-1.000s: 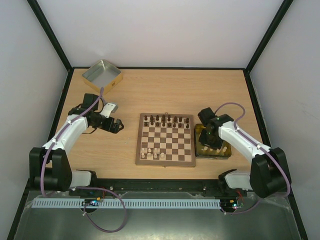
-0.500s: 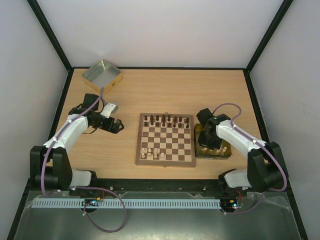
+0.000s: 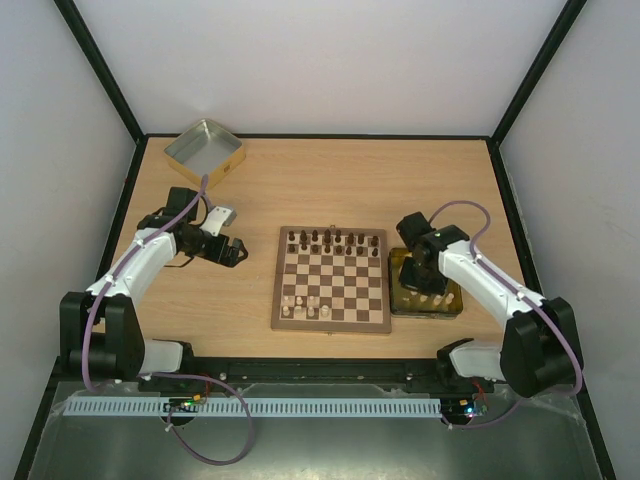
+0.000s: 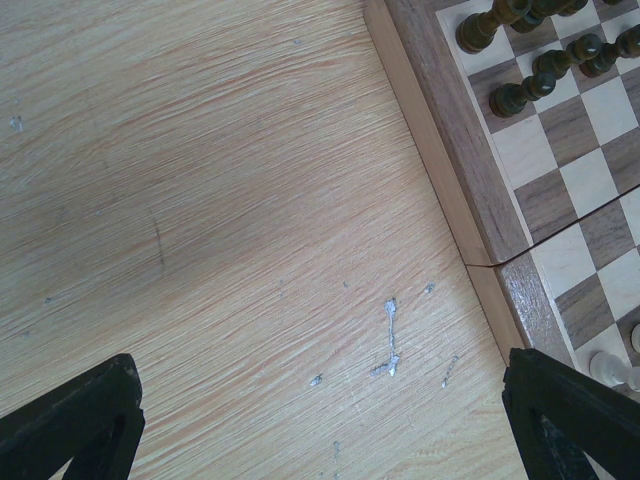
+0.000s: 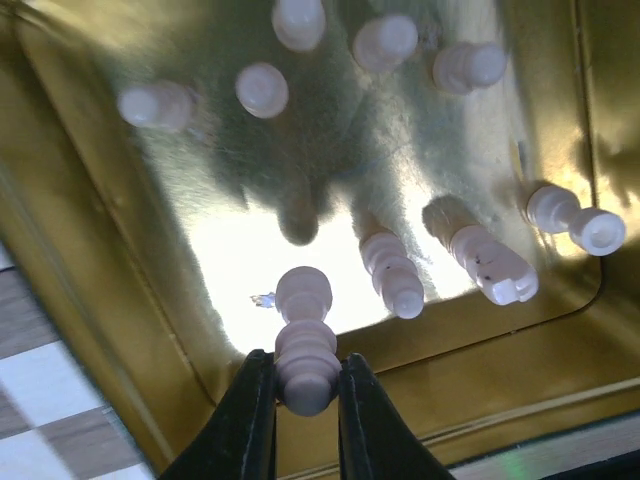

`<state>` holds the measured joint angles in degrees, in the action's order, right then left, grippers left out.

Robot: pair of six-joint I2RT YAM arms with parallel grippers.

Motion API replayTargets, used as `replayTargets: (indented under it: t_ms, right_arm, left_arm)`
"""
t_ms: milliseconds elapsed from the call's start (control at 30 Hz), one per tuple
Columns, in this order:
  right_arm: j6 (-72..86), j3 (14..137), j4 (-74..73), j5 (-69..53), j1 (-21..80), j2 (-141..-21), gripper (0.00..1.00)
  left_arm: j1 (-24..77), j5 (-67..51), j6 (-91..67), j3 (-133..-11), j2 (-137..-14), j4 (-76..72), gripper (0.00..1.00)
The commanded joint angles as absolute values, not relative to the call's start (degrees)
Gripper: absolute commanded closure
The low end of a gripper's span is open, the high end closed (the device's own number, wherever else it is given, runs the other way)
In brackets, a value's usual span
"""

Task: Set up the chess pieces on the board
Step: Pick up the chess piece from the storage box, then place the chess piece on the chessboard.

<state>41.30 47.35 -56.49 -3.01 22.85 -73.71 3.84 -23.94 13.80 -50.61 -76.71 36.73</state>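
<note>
The wooden chessboard [image 3: 331, 279] lies mid-table with dark pieces along its far rows and a few pale pieces [image 3: 300, 302] at its near left. My right gripper [image 5: 305, 385] is shut on a pale cream chess piece [image 5: 305, 340], held over the gold tin tray [image 5: 90, 300] that holds several more pale pieces [image 5: 392, 272]. In the top view it [image 3: 418, 272] hangs over that tray [image 3: 450, 307], right of the board. My left gripper [image 3: 232, 252] is open and empty, low over bare table left of the board's edge [image 4: 455, 190].
A second, empty metal tin [image 3: 204, 150] stands at the far left corner. The board's left frame and dark pieces [image 4: 530, 85] show in the left wrist view. Black frame rails edge the table.
My right gripper has stayed in about the same place over the gold tray. The left arm has not moved.
</note>
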Motion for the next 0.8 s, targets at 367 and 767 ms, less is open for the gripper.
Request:
replayTargets:
  t_ms: [367, 767]
  right_arm:
    - [55.72, 61.81, -65.82, -2.89, 45.44, -73.14, 0.96]
    - [61.19, 67.50, -58.52, -6.29, 62.42, -86.61, 0.95]
  left_arm:
    - [3.35, -24.26, 14.16, -50.32, -77.23, 37.11, 0.02]
    - [2.82, -24.24, 14.15, -50.19, -76.48, 37.09, 0.02]
